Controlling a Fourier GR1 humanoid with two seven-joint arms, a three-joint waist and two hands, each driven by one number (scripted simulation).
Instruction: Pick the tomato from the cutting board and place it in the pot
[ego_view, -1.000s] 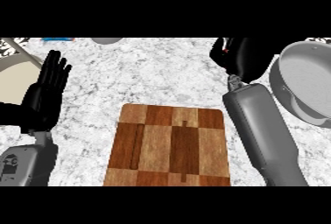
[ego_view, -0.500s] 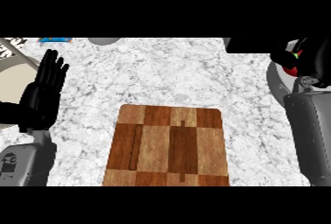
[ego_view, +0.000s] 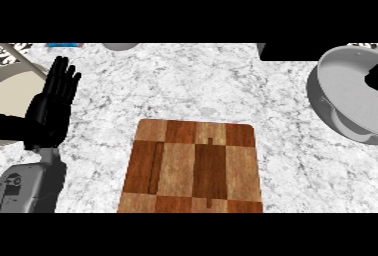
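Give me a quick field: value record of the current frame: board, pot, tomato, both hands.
cutting board: wooden, bottom centre of the marble counter, nothing on it
pot: grey, at the right edge, partly cut off by the frame
tomato: not visible anywhere in view
left hand: open, fingers straight and pointing up, resting near the left edge, holding nothing
right hand: only a dark shape over the pot at the right edge; cannot tell whether it is the hand

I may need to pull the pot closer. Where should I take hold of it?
Probably the pot's rim on its left side, coming down from above the counter. It stands upright with its mouth open, that wall shows fully, and its right side runs out of view.
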